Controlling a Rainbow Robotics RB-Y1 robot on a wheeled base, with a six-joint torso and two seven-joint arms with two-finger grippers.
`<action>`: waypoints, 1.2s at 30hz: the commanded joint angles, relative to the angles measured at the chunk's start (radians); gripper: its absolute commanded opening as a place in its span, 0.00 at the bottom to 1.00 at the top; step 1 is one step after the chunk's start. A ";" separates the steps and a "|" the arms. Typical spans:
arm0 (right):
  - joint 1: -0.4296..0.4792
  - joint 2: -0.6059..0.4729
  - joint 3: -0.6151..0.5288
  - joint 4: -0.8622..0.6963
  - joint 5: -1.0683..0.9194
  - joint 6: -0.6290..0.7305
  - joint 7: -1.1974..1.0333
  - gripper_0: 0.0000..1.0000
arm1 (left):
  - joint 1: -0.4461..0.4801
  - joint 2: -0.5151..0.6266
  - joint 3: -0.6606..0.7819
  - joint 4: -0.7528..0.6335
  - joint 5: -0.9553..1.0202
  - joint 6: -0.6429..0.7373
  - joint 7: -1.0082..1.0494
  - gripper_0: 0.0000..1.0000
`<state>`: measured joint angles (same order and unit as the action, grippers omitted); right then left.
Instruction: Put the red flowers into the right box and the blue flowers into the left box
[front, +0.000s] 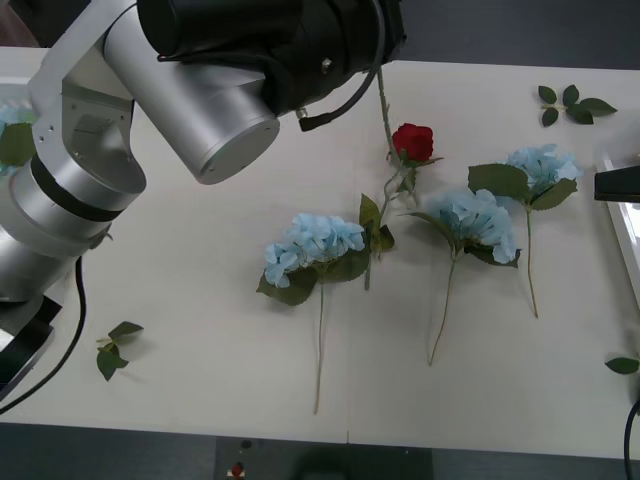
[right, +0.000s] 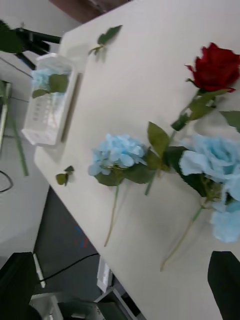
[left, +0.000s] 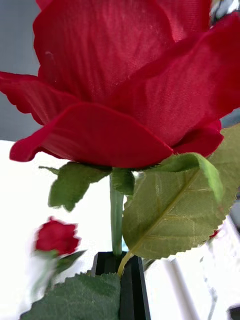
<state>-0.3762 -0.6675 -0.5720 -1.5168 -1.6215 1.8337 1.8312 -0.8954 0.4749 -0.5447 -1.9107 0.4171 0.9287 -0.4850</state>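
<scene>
My left gripper is shut on the green stem of a red flower, whose bloom stands close to the wrist camera. In the front view its thin stem hangs below my left arm. A second red flower lies mid-table. Three blue flowers lie in a row near it. The left box holds a blue flower. The right box peeks in at the right edge, with my right gripper open above that side.
Loose leaf sprigs lie at the near left, the far right and the near right edge. My bulky left arm crosses the far left of the table. The table's front edge runs close below the flower stems.
</scene>
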 joint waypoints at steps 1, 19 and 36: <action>-0.039 -0.024 0.026 -0.034 -0.103 -0.010 0.002 1.00 | -0.062 -0.070 0.005 -0.036 -0.078 0.001 0.075 0.00; -0.211 0.043 0.147 -0.034 -0.212 -0.048 -0.142 1.00 | -0.063 -0.219 -0.031 -0.036 -0.198 -0.014 0.143 0.00; -0.268 0.103 0.234 -0.034 -0.212 -0.074 -0.188 0.63 | -0.030 -0.217 -0.081 -0.108 -0.310 -0.054 0.286 0.00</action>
<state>-0.6113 -0.5879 -0.3188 -1.5171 -1.8263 1.7620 1.6756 -0.9181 0.2597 -0.6030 -1.9772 0.1455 0.9088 -0.2749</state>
